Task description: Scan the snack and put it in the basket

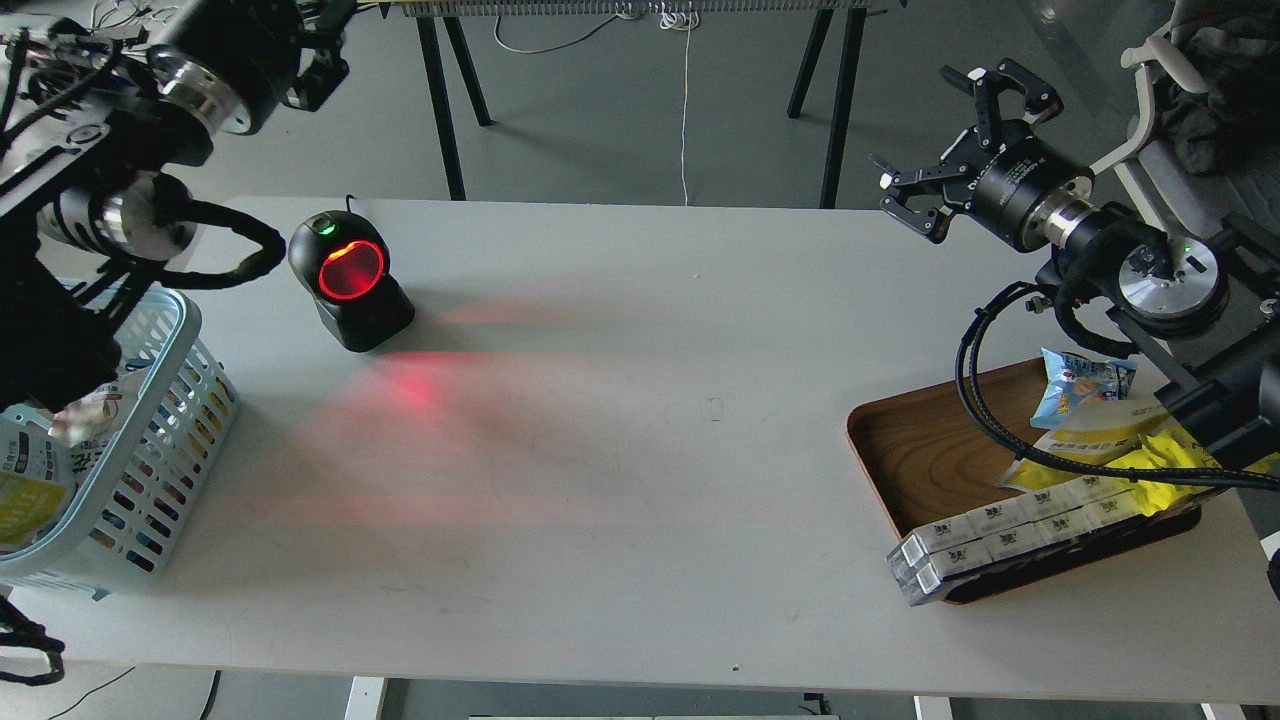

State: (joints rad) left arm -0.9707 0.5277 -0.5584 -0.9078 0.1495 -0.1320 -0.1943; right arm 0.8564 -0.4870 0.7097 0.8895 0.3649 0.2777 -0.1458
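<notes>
Snack (30, 480) is lying inside the light blue basket (170, 420) at the near left edge of the surface (640, 420), partly hidden by the left arm. Wooden tray (915, 450) is sitting near right, carrying white boxes (1010, 535), a bright yellow wrapper (1165, 465) and a blue-and-white packet (1080, 385). Scanner (350, 280) is glowing red at far left, throwing red light across the surface. Right gripper (950, 140) is hovering beyond the tray, fingers apart and holding nothing. Left gripper fingers: cannot tell, out of sight.
</notes>
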